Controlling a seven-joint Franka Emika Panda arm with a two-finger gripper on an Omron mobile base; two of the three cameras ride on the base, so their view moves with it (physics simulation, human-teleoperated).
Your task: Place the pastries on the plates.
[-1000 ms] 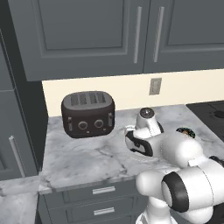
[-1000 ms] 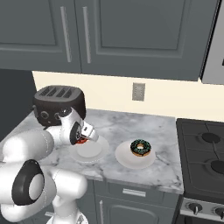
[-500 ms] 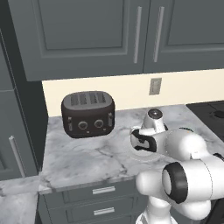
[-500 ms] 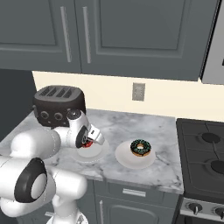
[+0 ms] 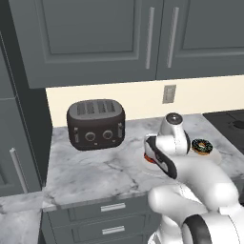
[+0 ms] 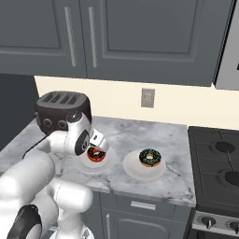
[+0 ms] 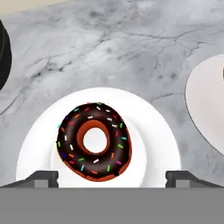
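Dark grey cabinets [image 6: 140,37] up top, cream wall [image 6: 186,105] with an outlet [image 6: 148,97], marble counter [image 5: 95,167], black toaster [image 5: 96,124], stove [image 6: 217,163] off right.

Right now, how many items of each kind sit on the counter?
Doughnuts: 2, red-rimmed doughnut and green-sprinkled doughnut
Plates: 2, left plate and right plate
Toaster: 1
Total: 5

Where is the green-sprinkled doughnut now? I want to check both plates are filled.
In the right base view the green-sprinkled doughnut lies on the right-hand plate, between the stove and the red-rimmed doughnut.
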